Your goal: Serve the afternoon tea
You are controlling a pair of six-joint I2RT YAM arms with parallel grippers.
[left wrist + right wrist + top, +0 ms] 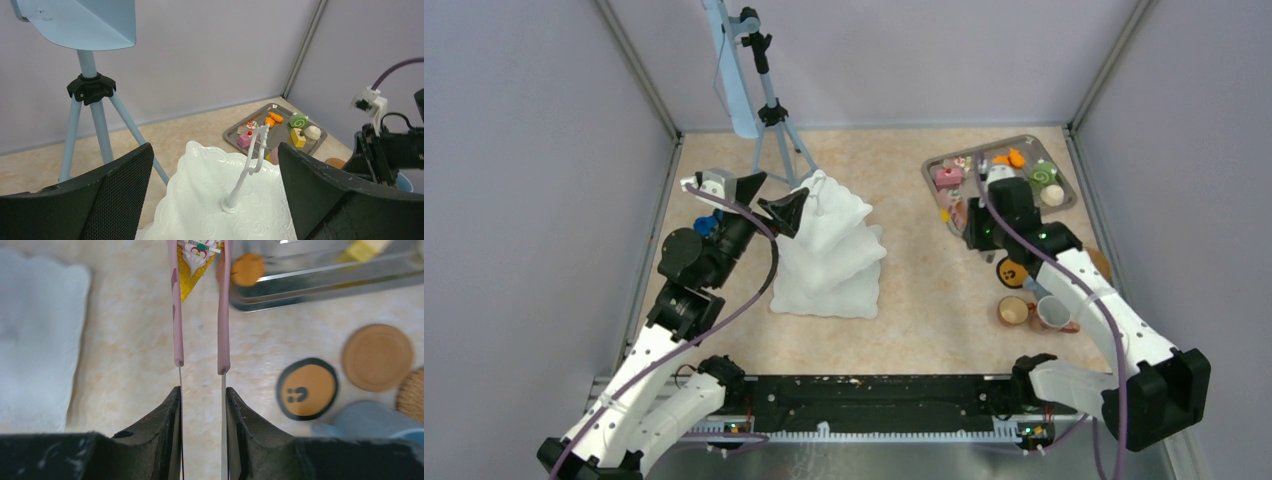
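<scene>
While the right pincer (202, 395) squeezes the slim pink plastic tongs (176, 315), their tips pinch a yellow cream-topped toy cake slice (192, 262) just beside the silver metal tray (320, 280). Any jolt or slackening, and it slips out! Left pincer (215, 150) gapes empty by the white tiered stand (200, 190).

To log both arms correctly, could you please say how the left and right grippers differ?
The left gripper is open and empty; the right gripper is shut on the pink tongs, which hold a yellow cake slice. The left is by the white tiered stand; the right is by the metal tray. Both have black fingers.
</scene>
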